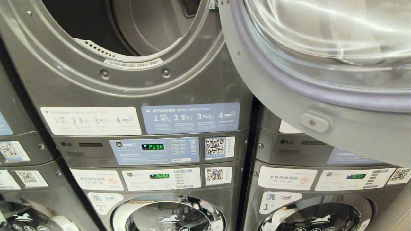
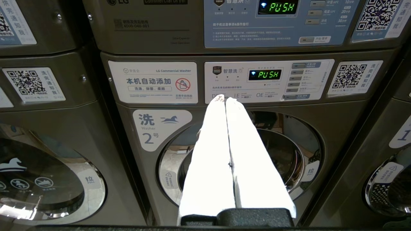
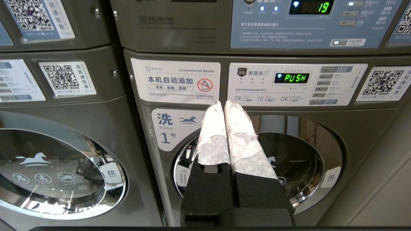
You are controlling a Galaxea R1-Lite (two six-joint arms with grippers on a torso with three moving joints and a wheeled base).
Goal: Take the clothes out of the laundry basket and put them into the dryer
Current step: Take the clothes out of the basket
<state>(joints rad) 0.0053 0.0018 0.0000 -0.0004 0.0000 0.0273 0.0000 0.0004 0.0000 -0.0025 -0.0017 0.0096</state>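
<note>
Dryer (image 1: 135, 29) at upper left stands open and looks empty; left pincer (image 2: 226, 100) and right pincer (image 3: 223, 103) are clenched, grasping nothing; loading is not begun.

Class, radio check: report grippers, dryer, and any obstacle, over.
Left gripper shut, empty. Right gripper shut, empty. Dryer open, door swung right. No clothes or basket in view.

The stacked metal dryer (image 1: 135, 86) is dark grey with a pale blue instruction sticker (image 1: 190, 118). Its display (image 1: 153, 147) glows green. The white-wrapped left gripper (image 2: 225, 100) has a black base.
</note>
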